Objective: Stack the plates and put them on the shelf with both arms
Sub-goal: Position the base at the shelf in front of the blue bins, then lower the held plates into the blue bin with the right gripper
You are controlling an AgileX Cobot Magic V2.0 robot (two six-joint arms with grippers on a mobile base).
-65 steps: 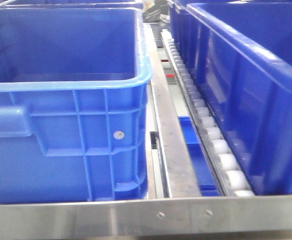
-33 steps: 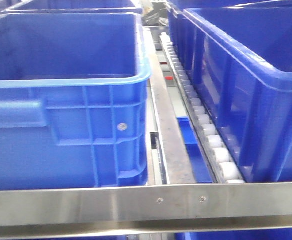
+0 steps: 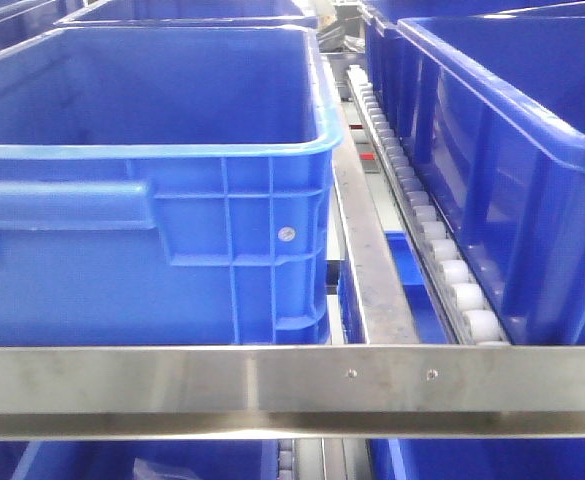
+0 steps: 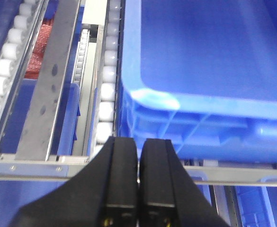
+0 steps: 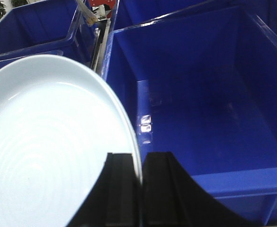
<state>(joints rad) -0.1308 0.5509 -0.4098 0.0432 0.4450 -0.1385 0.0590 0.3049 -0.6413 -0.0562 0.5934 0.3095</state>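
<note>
The right black two-fingered gripper (image 5: 139,189) is clamped on the rim of a large round pale bluish-white glossy plate (image 5: 48,156), held over the edge of a deep blue plastic bin (image 5: 209,109). The left black gripper (image 4: 138,182) has its fingers pressed together, holding nothing, above a steel shelf rail (image 4: 39,166) beside white conveyor rollers (image 4: 105,90)

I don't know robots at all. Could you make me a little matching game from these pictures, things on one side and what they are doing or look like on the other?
Things:
1. left gripper
2. right gripper
3. plate
4. rollers

Descriptions:
A. white, in a row between metal rails
B. pale, glossy, held by its rim
C. shut, holding nothing
D. clamped on a rim, above a blue bin

Pairs: 1-C, 2-D, 3-B, 4-A
</note>
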